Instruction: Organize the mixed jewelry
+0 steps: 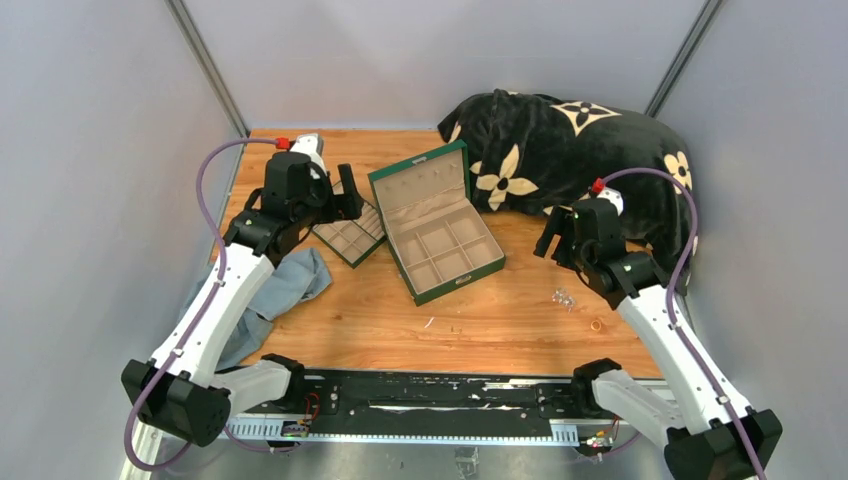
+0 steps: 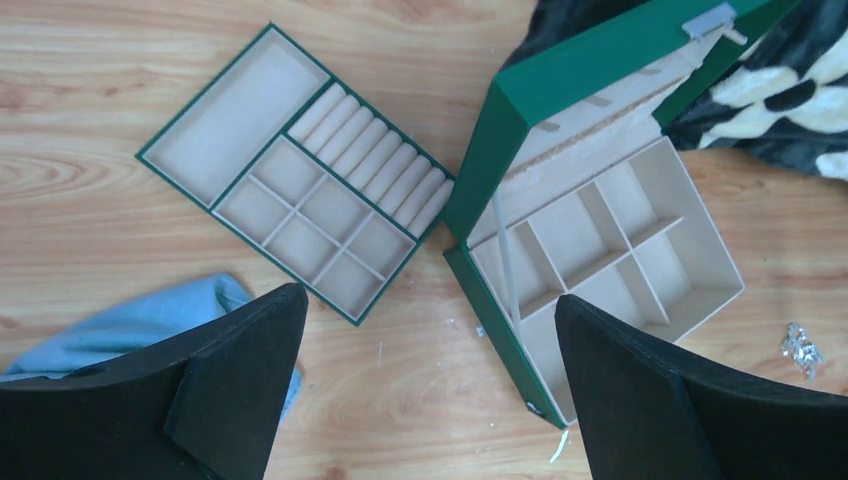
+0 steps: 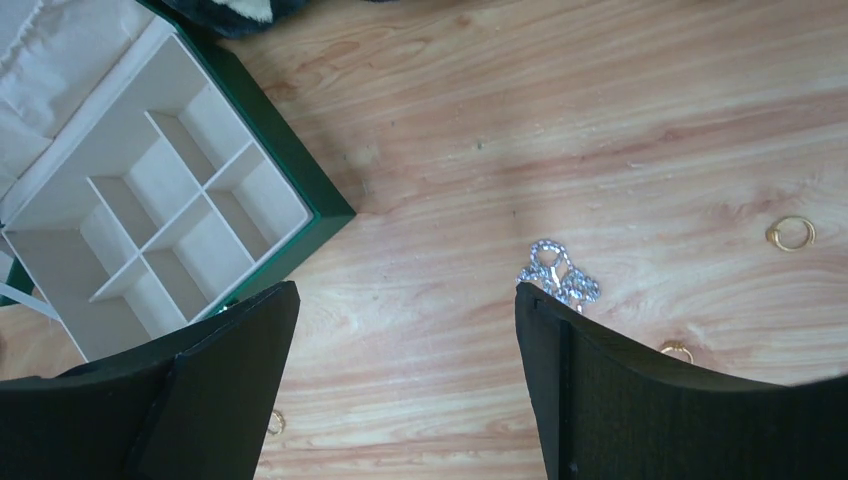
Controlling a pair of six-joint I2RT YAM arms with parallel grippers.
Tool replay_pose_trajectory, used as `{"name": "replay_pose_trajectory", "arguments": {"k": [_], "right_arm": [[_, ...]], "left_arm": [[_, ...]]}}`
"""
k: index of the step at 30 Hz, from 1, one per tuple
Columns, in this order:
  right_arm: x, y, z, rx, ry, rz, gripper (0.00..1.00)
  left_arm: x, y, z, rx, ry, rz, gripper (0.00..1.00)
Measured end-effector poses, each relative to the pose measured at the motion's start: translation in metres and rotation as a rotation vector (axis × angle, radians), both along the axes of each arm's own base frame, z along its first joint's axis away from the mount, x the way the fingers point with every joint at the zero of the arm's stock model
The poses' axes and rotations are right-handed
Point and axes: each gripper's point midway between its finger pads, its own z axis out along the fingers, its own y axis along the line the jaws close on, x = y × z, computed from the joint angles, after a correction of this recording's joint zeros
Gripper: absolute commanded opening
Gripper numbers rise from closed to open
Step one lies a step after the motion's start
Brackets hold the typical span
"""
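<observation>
The mixed jewelry lies loose on the wood at the right: a silvery cluster (image 1: 563, 296) (image 3: 557, 272) and a gold ring (image 1: 597, 324) (image 3: 791, 233). Two more small gold pieces (image 3: 676, 350) (image 3: 274, 422) peek out by my right fingers. An open green box (image 1: 462, 285) (image 3: 290, 150) with bare beige compartments sits mid-table. Its lift-out tray (image 1: 350, 240) (image 2: 240, 110) lies to the left. My right gripper (image 1: 552, 236) (image 3: 406, 289) hangs open above bare wood, the cluster just beyond its right finger. My left gripper (image 1: 347, 196) (image 2: 430, 296) is open above the gap between tray and box (image 2: 500, 320).
A black flowered blanket (image 1: 570, 150) is heaped at the back right, against the box lid. A blue cloth (image 1: 285, 290) lies under the left arm. A thin pale sliver (image 1: 430, 322) (image 2: 557, 447) rests in front of the box. Grey walls close in both sides.
</observation>
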Motion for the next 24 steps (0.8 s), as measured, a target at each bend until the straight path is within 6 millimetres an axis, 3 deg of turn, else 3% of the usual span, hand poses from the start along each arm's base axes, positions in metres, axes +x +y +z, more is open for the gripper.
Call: {"name": "replay_pose_trajectory", "arguments": {"k": [4, 20, 24], "right_arm": [[0.012, 0.004, 0.000, -0.003, 0.011, -0.001, 0.85], [0.017, 0.013, -0.004, 0.024, 0.024, 0.026, 0.85], [0.015, 0.037, -0.005, 0.088, 0.041, 0.130, 0.84]], "left_arm": [[-0.007, -0.002, -0.015, -0.003, 0.034, -0.021, 1.00], [-0.006, 0.003, -0.024, 0.030, 0.052, -0.005, 1.00], [-0.006, 0.005, -0.028, 0.049, 0.061, -0.001, 1.00]]}}
